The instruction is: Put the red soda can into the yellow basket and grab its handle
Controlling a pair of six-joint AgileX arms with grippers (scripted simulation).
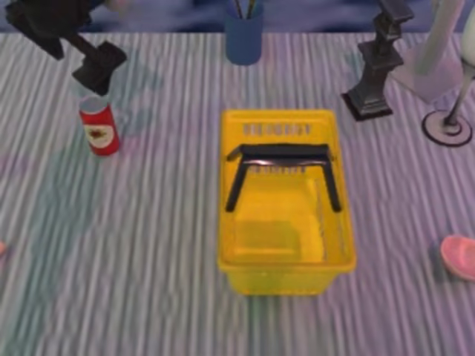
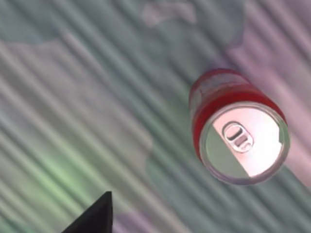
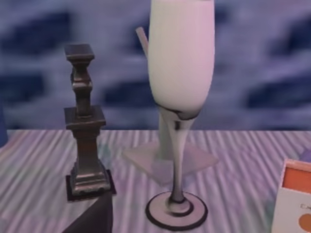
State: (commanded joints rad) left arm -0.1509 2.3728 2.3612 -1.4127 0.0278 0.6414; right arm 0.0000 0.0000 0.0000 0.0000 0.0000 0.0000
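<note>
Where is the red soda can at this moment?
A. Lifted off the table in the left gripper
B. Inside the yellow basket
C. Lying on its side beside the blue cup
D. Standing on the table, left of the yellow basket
D: the red soda can stands upright on the table, apart from the yellow basket on its left, with the left gripper just beyond it, not holding it.

readable text: we find none | red soda can: we see a pale label mark, no letters legible | orange-and-white card: we make out no words | numbers: none
</note>
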